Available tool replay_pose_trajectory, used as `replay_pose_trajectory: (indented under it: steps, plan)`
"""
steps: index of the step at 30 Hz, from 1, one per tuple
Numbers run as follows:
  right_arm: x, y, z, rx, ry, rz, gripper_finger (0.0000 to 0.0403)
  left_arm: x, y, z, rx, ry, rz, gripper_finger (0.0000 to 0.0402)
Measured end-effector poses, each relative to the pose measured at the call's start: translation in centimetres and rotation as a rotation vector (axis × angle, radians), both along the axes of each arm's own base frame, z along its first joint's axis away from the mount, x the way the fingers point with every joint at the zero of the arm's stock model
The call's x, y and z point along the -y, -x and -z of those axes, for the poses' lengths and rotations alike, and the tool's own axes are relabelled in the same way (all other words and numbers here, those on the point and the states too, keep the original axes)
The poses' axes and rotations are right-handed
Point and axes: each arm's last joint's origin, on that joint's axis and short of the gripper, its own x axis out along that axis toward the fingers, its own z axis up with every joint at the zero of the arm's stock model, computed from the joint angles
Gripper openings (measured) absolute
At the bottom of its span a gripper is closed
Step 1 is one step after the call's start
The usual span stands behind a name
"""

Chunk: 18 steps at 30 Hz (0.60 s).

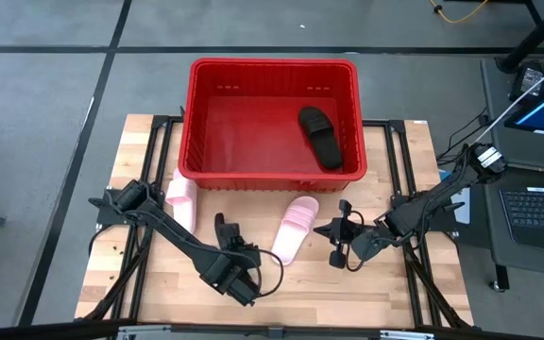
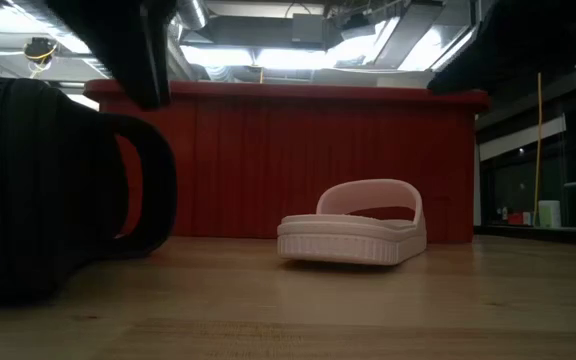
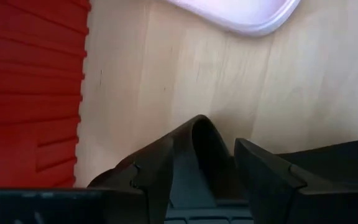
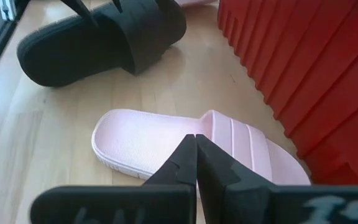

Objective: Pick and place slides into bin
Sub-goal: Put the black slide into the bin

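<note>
Slides status: the left gripper [image 1: 223, 227] has its fingers closed on the strap of a black slide [image 1: 226, 232], in front of the bin. Just beside it, toward the table's middle, lies one pale pink slide [image 1: 296, 228], apart from the bin wall. The right gripper [image 1: 338, 229] rests with fingers pressed together, holding nothing, just beside that pink slide. A second pale pink slide [image 1: 180, 200] lies under the left arm, close to the bin's front left corner. Another black slide [image 1: 321, 136] lies inside the red bin [image 1: 196, 113] at its right side.
</note>
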Motion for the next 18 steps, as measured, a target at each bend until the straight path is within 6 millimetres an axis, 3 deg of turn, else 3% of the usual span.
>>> replay_pose_trajectory:
  steps: [10, 18]
  plan:
    - [0.0, 0.0, 0.1, -0.006, 0.004, 0.000, 0.0007, -0.6, -1.0, 2.8, -0.138, -0.078, 0.068, 0.0162]
    - [0.0, 0.0, 0.1, -0.006, 0.004, 0.000, 0.0007, -1.2, -0.9, 3.0, -0.198, -0.118, 0.072, 0.0162]
